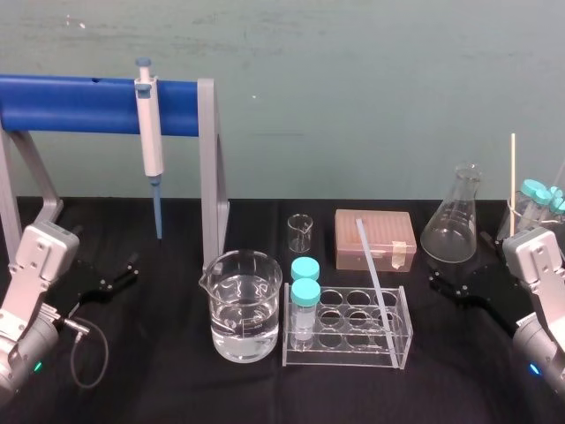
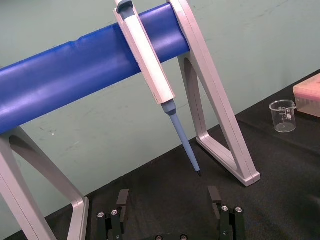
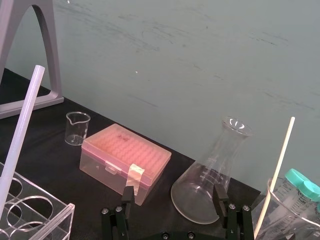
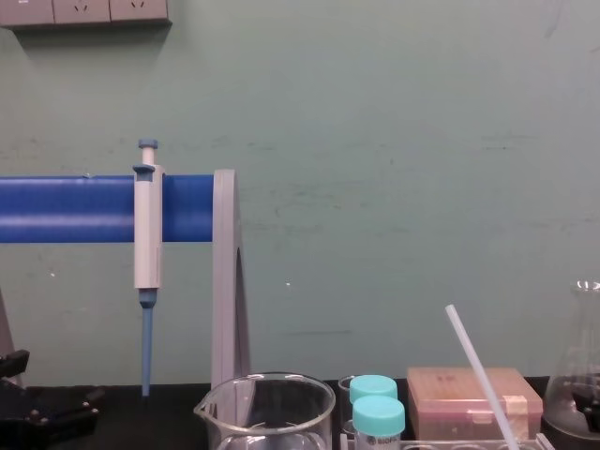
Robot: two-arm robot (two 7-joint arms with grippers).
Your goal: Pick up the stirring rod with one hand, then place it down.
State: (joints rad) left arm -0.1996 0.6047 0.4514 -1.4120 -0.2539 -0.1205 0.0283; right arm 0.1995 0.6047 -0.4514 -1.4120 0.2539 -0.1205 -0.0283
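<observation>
In clr rack (image 1: pixel 344 359): thin translucent stirring rod (image 1: pixel 373 277).

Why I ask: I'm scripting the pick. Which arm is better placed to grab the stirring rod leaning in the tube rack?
Likely right. The stirring rod leans in the tube rack, right of centre; the open right gripper sits near the flask. The left gripper, also open, sits left of the beaker.
</observation>
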